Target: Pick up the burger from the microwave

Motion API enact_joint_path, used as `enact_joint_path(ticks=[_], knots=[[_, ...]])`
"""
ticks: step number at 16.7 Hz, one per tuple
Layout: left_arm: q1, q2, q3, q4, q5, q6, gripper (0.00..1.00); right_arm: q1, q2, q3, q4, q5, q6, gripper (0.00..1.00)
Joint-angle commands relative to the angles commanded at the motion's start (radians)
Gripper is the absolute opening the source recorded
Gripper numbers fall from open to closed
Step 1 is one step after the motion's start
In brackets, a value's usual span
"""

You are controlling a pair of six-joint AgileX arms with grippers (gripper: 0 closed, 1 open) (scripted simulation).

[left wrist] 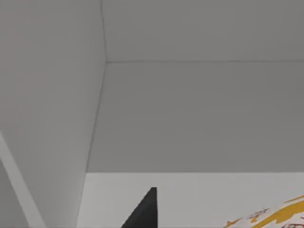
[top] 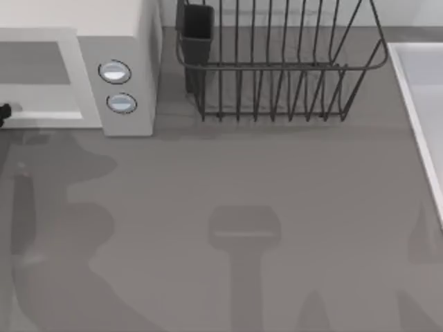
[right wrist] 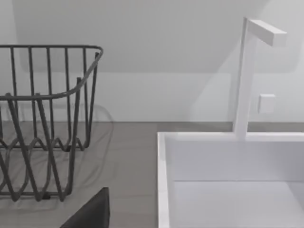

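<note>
The microwave [top: 128,41] stands at the table's back left, light grey with a grey window panel [top: 31,62] and two round knobs [top: 115,72]. A small dark piece of my left arm [top: 3,113] shows at the left edge, against the microwave's front. The left wrist view looks along pale grey inner walls and a floor. An edge of the burger [left wrist: 278,214], cream-white with yellow-orange streaks, lies on that floor, a short way to the side of my left gripper [left wrist: 142,216]. My right gripper [right wrist: 92,213] hangs idle near the rack and the sink.
A dark wire dish rack [top: 277,66] with a dark cup holder [top: 197,31] stands at the back middle, right of the microwave. A white sink [top: 422,104] with a white faucet [right wrist: 247,71] runs along the right edge. The grey tabletop [top: 228,207] spreads in front.
</note>
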Motion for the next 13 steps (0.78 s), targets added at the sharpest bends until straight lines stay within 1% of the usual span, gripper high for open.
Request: enact_joint_path(ticks=[3, 4, 6, 9, 13], knots=[[-0.004, 0.003, 0.001, 0.001, -0.002, 0.000, 0.00, 0.000, 0.000, 0.000, 0.000, 0.000, 0.000, 1.00], [-0.016, -0.003, 0.002, -0.007, -0.015, -0.004, 0.00, 0.000, 0.000, 0.000, 0.000, 0.000, 0.000, 1.00], [-0.071, -0.031, 0.005, -0.044, -0.070, -0.025, 0.00, 0.000, 0.000, 0.000, 0.000, 0.000, 0.000, 1.00], [-0.228, -0.112, 0.007, -0.141, -0.217, -0.077, 0.00, 0.000, 0.000, 0.000, 0.000, 0.000, 0.000, 1.00], [-0.505, -0.259, 0.004, -0.304, -0.474, -0.162, 0.00, 0.000, 0.000, 0.000, 0.000, 0.000, 0.000, 1.00]])
